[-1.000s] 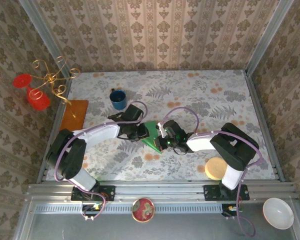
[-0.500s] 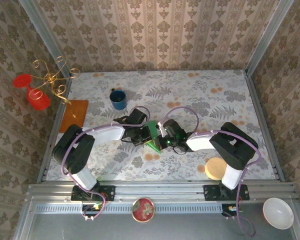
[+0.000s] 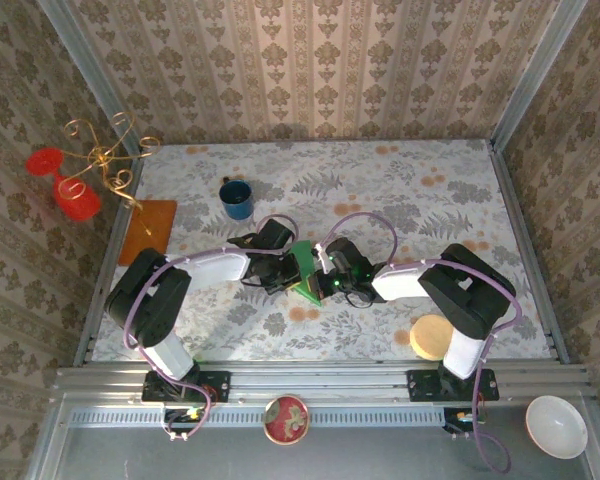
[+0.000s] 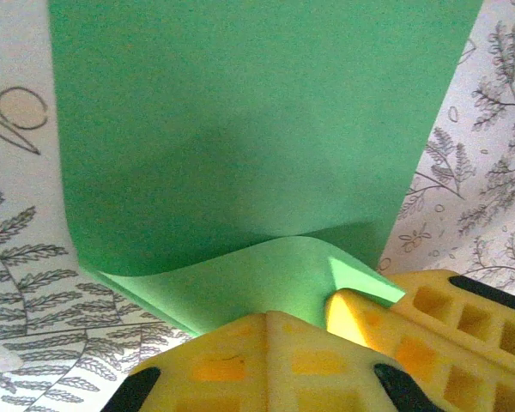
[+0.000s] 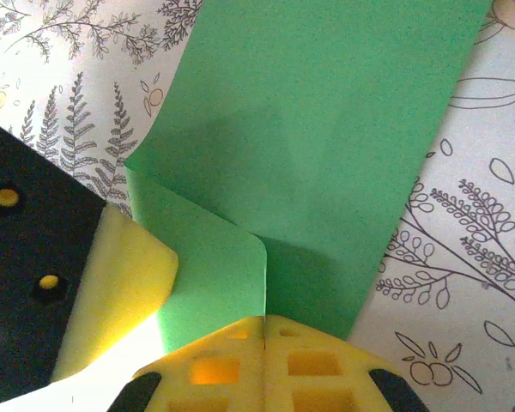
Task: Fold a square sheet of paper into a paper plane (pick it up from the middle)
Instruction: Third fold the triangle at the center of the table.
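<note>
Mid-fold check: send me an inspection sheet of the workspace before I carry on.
Surface: floral table, nothing spilled.
Job's things: green sheet of paper curled over on itself mid-table, not yet a plane.
Clutter: blue mug, orange-brown sheet and tan disc, all apart from the green sheet.
Pincers: left pincer and right pincer both shut on the green sheet, close together.
Cables: purple cables loop clear of the paper; no snag seen.
Surroundings: wallpapered walls; gold stand with red glasses beyond the left edge; patterned bowl and white bowl on the metal ledge.
</note>
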You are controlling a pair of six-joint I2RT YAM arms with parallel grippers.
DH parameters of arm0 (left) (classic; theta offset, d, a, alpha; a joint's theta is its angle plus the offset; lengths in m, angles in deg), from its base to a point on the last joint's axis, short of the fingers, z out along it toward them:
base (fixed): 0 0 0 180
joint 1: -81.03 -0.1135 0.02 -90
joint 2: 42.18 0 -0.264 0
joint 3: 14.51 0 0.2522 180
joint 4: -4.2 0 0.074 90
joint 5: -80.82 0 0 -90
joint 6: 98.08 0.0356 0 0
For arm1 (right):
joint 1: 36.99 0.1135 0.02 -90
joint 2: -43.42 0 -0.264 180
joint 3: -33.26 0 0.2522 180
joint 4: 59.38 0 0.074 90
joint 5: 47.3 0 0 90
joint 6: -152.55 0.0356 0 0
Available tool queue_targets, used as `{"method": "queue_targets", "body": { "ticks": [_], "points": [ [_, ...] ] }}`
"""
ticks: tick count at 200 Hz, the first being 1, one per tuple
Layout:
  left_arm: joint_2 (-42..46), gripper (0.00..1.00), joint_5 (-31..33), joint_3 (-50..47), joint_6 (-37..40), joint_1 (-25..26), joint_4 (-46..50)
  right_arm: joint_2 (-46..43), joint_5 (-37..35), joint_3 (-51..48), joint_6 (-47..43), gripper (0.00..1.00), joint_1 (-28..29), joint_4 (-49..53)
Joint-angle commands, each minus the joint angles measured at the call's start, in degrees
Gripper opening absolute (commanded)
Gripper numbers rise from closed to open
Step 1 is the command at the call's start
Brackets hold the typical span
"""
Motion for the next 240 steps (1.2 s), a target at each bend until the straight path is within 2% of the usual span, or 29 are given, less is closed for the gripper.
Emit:
{"method": "queue_targets", "body": {
  "ticks": [1, 119, 135, 166, 192, 211, 240],
  "points": [
    [-0.1, 0.07, 1.3, -1.0, -1.2, 0.1, 2.2, 2.3, -0.4, 0.0, 0.7, 0.00, -0.4, 5.5],
    [-2.1, 0.07, 2.0, -2.8, -1.3, -0.1, 2.0, 1.3, 0.4, 0.8, 1.2, 0.01, -0.4, 6.8],
    [-2.4, 0.06, 2.4, -3.1, -1.3, -0.3, 2.7, -0.2, 0.6, 1.6, 1.8, 0.08, -0.4, 8.2],
    [-2.7, 0.06, 2.9, -4.0, -1.7, -1.0, 3.1, -5.2, -1.8, 4.0, 4.8, 0.33, -1.2, 14.5],
    [-3.1, 0.05, 2.8, -4.0, -1.6, -1.2, 2.9, -8.8, -1.7, 6.0, 8.1, 0.40, -3.1, 20.3],
    [-3.2, 0.05, 2.8, -4.0, -1.5, -1.3, 2.8, -10.6, 0.4, 6.0, 9.4, 0.38, -4.1, 22.9],
    [-3.2, 0.05, 2.8, -3.9, -1.6, -1.3, 3.0, -12.5, 7.1, 6.2, 8.6, 0.22, -3.8, 25.8]
  ]
}}
